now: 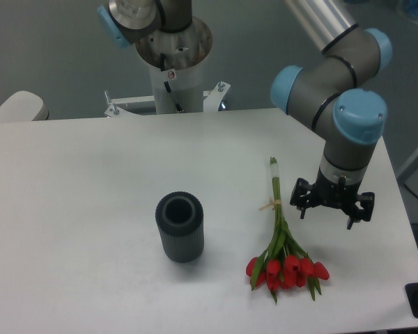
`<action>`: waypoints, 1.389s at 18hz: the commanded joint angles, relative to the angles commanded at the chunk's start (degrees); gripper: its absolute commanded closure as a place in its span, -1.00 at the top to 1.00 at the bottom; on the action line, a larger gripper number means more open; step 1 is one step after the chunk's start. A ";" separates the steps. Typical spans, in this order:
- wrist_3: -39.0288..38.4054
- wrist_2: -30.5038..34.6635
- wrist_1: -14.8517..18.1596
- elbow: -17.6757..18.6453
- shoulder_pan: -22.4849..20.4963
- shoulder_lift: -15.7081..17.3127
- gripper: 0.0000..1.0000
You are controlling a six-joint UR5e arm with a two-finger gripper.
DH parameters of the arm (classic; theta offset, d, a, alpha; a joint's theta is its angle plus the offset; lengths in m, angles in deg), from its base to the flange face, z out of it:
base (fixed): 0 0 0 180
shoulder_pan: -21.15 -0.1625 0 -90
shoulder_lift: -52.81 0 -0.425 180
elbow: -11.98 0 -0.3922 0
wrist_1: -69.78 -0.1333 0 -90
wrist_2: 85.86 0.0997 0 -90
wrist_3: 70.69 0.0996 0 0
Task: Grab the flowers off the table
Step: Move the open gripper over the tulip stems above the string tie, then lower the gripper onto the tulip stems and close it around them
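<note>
While the flowers (282, 240) lie flat on the table (76, 195), blooms toward 6 o'clock, the gripper (332, 208) hovers wide open at their 3 o'clock; best to straddle the stems near the string (270, 204).

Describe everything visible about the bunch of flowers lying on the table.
The flowers are a bunch of red tulips with long, thin green stems and leaves, tied about midway with pale string. They lie flat on the white table, blooms toward the near edge, cut stem ends pointing away. Nothing but the table touches them: the open gripper hangs just to their right, and the dark ribbed vase stands apart to their left.
</note>
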State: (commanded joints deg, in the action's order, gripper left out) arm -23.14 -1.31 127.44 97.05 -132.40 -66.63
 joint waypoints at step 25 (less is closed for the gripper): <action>-1.06 0.70 -17.85 13.28 3.34 -1.67 1.00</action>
State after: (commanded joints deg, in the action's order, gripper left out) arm -24.20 -0.60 109.59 110.33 -129.06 -68.30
